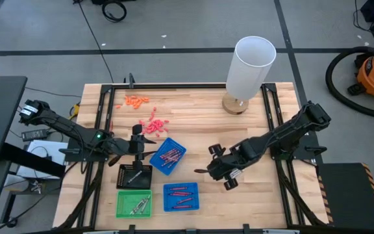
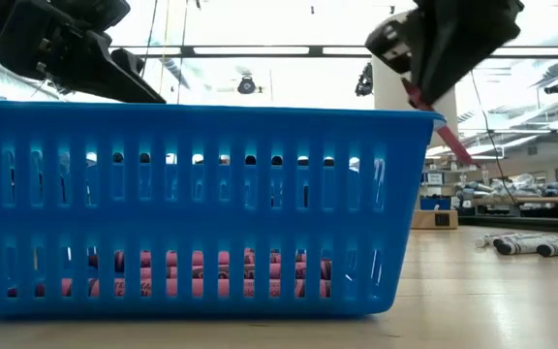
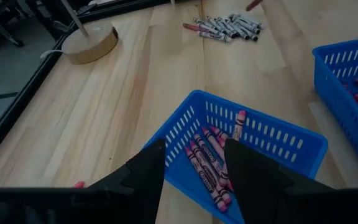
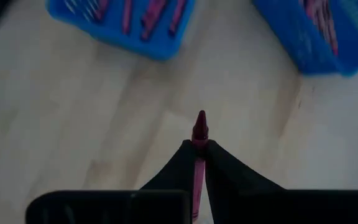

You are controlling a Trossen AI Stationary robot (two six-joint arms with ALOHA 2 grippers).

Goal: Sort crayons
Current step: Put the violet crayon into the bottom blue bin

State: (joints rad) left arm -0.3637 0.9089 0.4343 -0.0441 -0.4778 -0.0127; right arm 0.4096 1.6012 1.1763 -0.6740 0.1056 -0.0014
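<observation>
**Ana:** Maroon, that crayon (image 4: 199, 134) in the right arm's grip? Start from the left side of the table, though.

**Ben:** Farthest left sits the left gripper (image 1: 137, 144), just beside the tilted blue tray (image 1: 169, 156). Its wrist view shows the fingers (image 3: 145, 171) spread moderately with nothing between them, hovering over that tray's near corner. Red crayons lie flat inside, and one leans on end against the wall.

**Ana:** And below it?

**Ben:** A black tray (image 1: 135, 176) with one stick and a green tray (image 1: 134, 204) with a few, then a second blue tray (image 1: 181, 197) holding red ones. Salmon-pink bits (image 1: 152, 125) lie scattered above, near the table's far edge.

**Ana:** Then the right arm.

**Ben:** The right gripper (image 1: 213, 162) hangs over bare wood to the right of both blue trays, pinched narrow on the maroon crayon. The stick runs along the fingers, tip pointing forward past them.

**Ana:** So what does the drop turn on?

**Ben:** Both blue trays lie ahead of that tip, toward the table's left, one off to each side of the crayon's line. I'd judge the right arm must carry on in the direction the crayon already points, then veer to whichever tray it picks. The left arm is nearer the tilted one but holds nothing.
</observation>
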